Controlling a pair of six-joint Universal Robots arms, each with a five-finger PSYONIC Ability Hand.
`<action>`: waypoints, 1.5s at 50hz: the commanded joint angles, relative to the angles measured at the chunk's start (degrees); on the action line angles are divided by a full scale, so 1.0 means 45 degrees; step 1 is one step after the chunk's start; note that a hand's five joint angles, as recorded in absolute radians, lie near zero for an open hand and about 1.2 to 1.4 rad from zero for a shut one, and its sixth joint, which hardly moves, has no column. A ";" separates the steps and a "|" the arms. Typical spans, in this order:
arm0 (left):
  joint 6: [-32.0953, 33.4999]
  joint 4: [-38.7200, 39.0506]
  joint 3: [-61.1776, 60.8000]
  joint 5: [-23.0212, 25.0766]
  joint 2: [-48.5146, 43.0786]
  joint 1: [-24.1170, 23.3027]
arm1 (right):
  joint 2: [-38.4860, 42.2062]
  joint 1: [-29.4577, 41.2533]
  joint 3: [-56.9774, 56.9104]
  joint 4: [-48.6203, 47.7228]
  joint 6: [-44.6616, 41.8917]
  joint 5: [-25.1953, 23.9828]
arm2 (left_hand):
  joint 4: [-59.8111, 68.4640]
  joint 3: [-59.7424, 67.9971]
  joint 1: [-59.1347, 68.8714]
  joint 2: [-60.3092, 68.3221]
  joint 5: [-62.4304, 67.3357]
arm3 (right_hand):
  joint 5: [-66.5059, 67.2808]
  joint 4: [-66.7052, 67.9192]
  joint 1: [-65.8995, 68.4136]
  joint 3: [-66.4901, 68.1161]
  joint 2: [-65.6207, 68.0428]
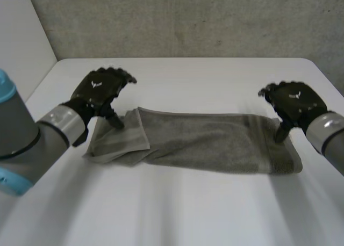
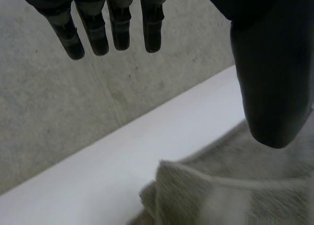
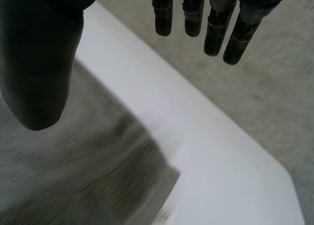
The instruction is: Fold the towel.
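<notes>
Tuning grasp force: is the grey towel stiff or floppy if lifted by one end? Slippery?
Likely floppy: the towel lies slumped and creased, its end by the left hand folded over itself, so a lifted end should drape. Probably not slippery: its matte, fuzzy pile should give grip. It may slide on the smooth white table when pushed.

White table (image 1: 188, 214) with a smooth matte top and rounded far corners, evenly lit by soft, diffuse light. Behind its far edge rises a grey, speckled concrete wall (image 1: 188, 20); the left wrist view shows a faint vertical seam (image 2: 109, 99) running down this wall. At the left of the head view, a smooth, paler panel (image 1: 21, 31) meets the concrete in a straight vertical corner.
</notes>
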 commanded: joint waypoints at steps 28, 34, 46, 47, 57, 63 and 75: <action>0.0853 0.2027 -0.2843 -0.3243 -0.0892 -0.1900 | 0.1610 -0.0564 0.2593 -0.1653 -0.3604 -0.0245 | -0.0691 -0.0615 0.0779 0.1255 0.1602 | 0.0760 -0.0970 0.0668 -0.0590 0.0614; 0.1360 0.2455 -0.2551 -0.3907 -0.1536 -0.1978 | 0.1610 -0.0564 0.2593 -0.1653 -0.3604 -0.0226 | -0.0691 -0.0615 0.9090 0.9565 0.9912 | 0.0760 -0.0970 0.0668 -0.0590 0.0614; 0.1322 0.2672 -0.1362 -0.3830 -0.1908 -0.0518 | 0.1863 -0.0642 0.2593 -0.1653 -0.3604 -0.0167 | -0.0691 -0.0615 1.3932 1.4408 1.4755 | 0.1992 -0.0970 0.1900 -0.0590 0.1846; 0.1322 0.2672 -0.1359 -0.3829 -0.1908 -0.0514 | 0.1883 -0.0662 0.2574 -0.1653 -0.3624 -0.0167 | -0.0691 -0.0615 1.3932 1.4408 1.4755 | 0.1993 -0.0970 0.1901 -0.0590 0.1847; 0.1322 0.1988 0.1922 -0.3360 -0.3842 0.0678 | 0.1961 -0.0642 0.2593 -0.1653 -0.3624 -0.0148 | -0.0691 -0.0615 1.3932 1.4408 1.4755 | 0.1993 -0.0970 0.1901 -0.0590 0.1847; 0.1088 0.0894 0.3932 -0.2950 -0.5772 0.1029 | 0.1961 -0.0642 0.2593 -0.1653 -0.3624 -0.0128 | -0.0691 -0.0615 1.3932 1.4408 1.4755 | 0.1993 -0.0970 0.1901 -0.0590 0.1847; 0.0346 0.0816 0.5417 -0.4138 -0.7025 0.1088 | 0.1961 -0.0642 0.2593 -0.1672 -0.3624 -0.0128 | -0.0691 -0.0615 1.1845 1.2320 1.2667 | 0.1993 -0.0970 0.1901 -0.0590 0.1847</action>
